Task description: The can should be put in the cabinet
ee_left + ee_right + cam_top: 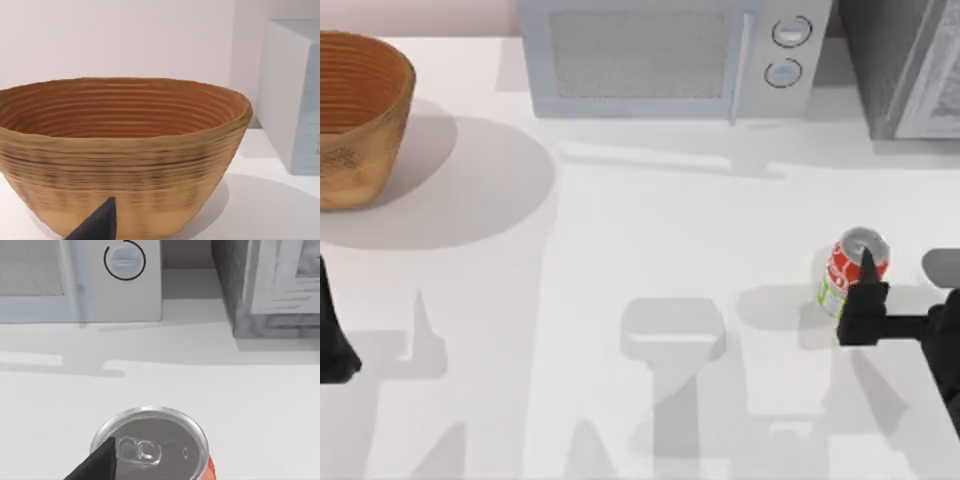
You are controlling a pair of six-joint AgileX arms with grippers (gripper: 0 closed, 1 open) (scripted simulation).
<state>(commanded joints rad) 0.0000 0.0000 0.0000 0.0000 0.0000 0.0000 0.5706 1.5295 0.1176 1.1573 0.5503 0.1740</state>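
Observation:
The can [853,268], red with a yellow-green lower band and a silver top, stands upright on the white table at the right. My right gripper [865,278] hangs open just over it, reaching in from the right edge, with one dark finger across the can's top. In the right wrist view the can's silver lid [150,442] lies directly below, with one finger [102,460] beside its rim. The cabinet [905,70], dark grey and speckled with a lighter framed door, stands closed at the back right, also seen as the cabinet [270,290].
A white microwave [665,55] with two round knobs stands at the back centre, left of the cabinet. A woven basket [355,115] stands at the back left, with the basket [120,150] close in the left wrist view. My left gripper [332,345] is parked at the left edge.

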